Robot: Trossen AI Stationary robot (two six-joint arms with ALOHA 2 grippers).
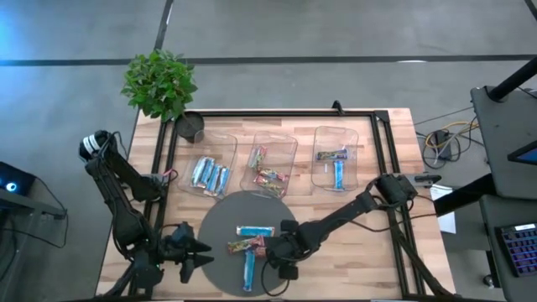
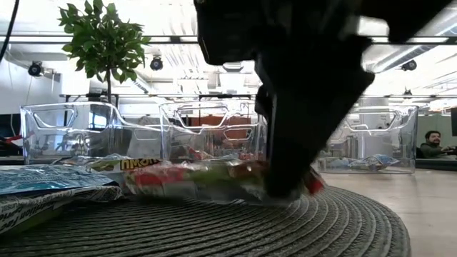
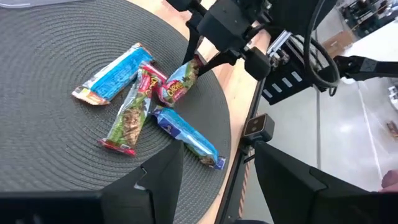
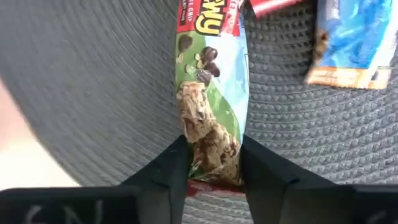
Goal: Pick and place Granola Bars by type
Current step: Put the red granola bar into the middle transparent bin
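Four granola bars lie on a round grey mat: two light blue ones and two multicoloured ones, one of them lying loose among the others. My right gripper is shut on the other multicoloured bar at the mat's right part. My left gripper hovers open at the mat's left edge and touches nothing. Three clear bins at the far side hold sorted bars: blue, multicoloured, and darker and blue. My right gripper pinches the multicoloured bar by its end, the one toward the table's right, one finger on each long edge. The fingers come slanting down from the right, along the bar. Its other end rests against the neighbouring bars on the mat.
A potted plant stands at the table's far left corner in a dark pot. A black frame borders the work area. Bare wood lies right of the mat. A person sits far off in the room.
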